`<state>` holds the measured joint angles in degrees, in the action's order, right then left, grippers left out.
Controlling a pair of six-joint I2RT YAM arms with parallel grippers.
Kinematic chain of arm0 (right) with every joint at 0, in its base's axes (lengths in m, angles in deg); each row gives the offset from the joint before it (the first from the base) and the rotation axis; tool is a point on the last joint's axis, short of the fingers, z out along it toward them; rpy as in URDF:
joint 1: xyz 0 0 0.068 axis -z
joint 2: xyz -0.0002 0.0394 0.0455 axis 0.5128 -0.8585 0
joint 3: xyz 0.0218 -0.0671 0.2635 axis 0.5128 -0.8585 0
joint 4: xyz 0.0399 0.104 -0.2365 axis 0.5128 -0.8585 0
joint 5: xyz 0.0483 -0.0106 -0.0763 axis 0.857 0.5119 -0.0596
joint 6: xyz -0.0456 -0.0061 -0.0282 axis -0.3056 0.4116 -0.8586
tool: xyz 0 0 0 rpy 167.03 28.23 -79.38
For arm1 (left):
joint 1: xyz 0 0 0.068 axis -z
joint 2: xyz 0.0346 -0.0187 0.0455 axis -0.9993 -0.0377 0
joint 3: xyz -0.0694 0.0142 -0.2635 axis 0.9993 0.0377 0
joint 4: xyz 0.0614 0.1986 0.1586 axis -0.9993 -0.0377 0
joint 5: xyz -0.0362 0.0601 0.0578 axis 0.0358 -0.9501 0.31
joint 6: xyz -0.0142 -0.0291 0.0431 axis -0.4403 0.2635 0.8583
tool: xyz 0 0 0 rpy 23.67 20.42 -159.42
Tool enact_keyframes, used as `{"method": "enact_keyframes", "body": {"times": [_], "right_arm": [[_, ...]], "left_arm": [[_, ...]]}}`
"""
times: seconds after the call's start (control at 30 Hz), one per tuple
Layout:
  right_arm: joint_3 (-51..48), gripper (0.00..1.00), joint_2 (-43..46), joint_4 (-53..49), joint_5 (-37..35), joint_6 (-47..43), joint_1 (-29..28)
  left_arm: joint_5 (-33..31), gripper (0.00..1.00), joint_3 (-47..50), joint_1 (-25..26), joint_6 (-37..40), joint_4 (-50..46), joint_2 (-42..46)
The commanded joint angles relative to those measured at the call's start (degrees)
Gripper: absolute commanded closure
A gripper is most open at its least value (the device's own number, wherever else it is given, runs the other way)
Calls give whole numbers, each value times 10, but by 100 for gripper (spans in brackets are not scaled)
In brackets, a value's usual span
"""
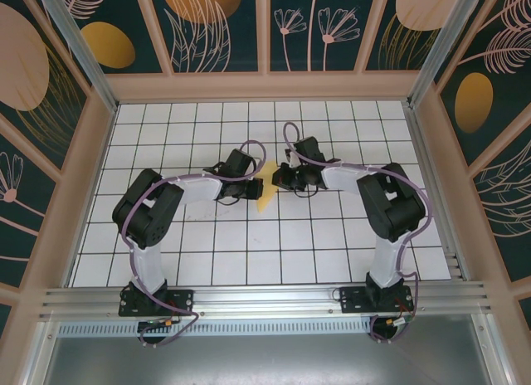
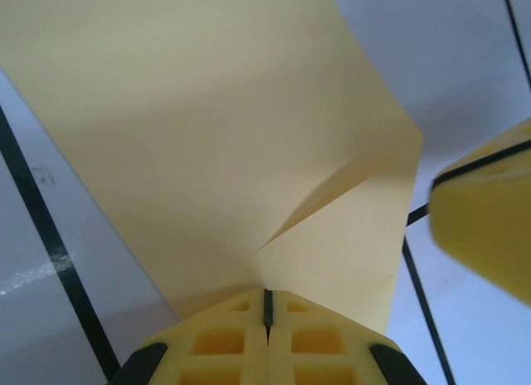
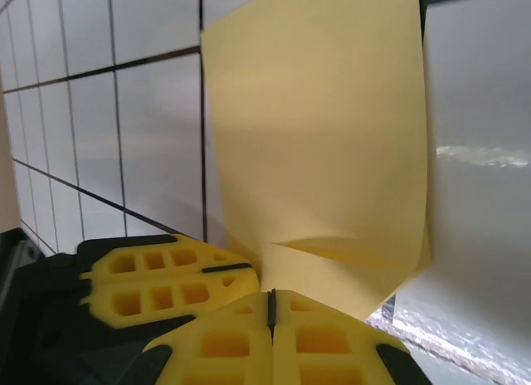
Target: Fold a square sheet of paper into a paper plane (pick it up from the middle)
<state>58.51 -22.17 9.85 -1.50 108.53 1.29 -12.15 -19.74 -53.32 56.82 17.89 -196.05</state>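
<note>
While they meet over the middle of the white gridded table (image 1: 207,244), my left gripper (image 2: 267,306) and right gripper (image 3: 270,306) each pinch the thin pale yellow square sheet of paper (image 2: 232,136), side by side, fingers pressed tight.

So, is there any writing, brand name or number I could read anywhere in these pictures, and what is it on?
No readable text anywhere.
Thin pale yellow paper sheet: blank.
White tiled table: one tiny faint mark, too blurred to read.
</note>
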Motion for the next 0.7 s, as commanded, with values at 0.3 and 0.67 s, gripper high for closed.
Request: {"method": "enact_keyframes", "body": {"times": [0.3,0.67], "right_arm": [[0,99,-49,20,0,53,-6],[-45,99,-22,65,-6,188,-32]], "left_arm": [[13,99,23,-1,-118,38,55],[88,100,206,1,-361,248,167]]}}
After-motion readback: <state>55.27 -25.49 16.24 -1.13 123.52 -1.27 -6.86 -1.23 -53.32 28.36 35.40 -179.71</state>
